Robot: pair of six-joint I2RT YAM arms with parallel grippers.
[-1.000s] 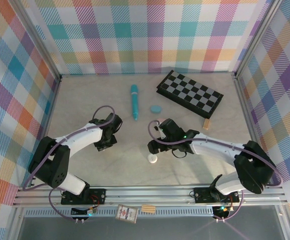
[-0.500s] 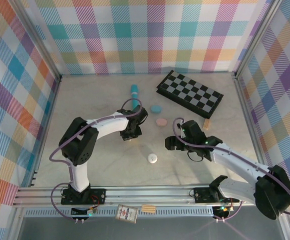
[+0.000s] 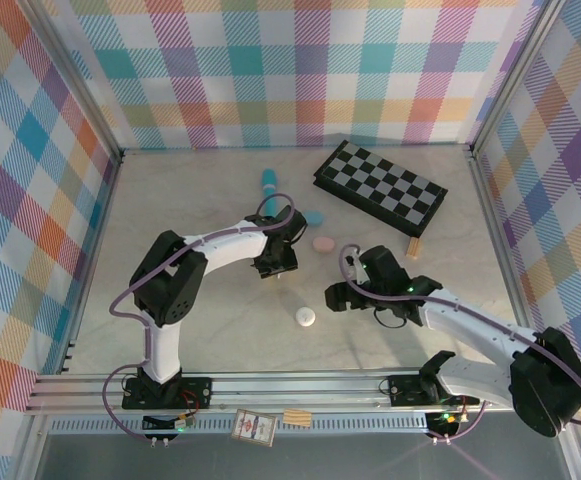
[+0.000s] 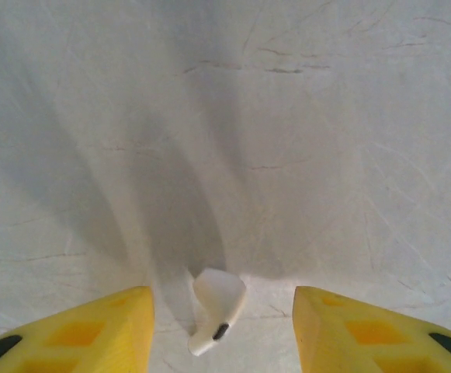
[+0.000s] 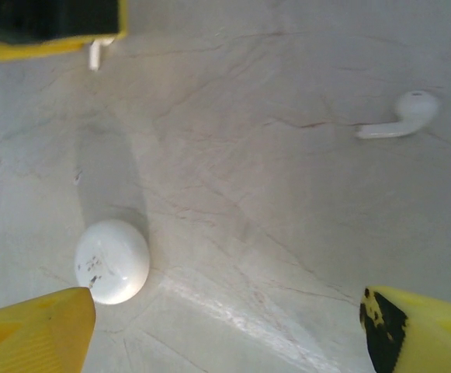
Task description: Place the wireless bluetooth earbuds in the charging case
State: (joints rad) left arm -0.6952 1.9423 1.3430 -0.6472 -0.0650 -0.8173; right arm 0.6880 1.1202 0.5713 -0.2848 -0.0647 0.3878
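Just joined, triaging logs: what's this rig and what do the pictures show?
Two white robot arms bolted at a table's near edge, each with a two-finger gripper. One picture looks down from above; the other two come from wrist cameras, yellow fingers at bottom. On the table: a teal pen, a black-and-grey checkerboard, oval cases in pink, blue and white, and two tiny white plastic earbuds. The left gripper is open around one earbud; the right gripper is open near the white case. Nothing is held.

earbud (image 4: 217, 307): smooth plastic is seen | counter (image 4: 303, 116): matt, finely scratched and veined | charging case (image 5: 112, 260): smooth plastic, dark-specked
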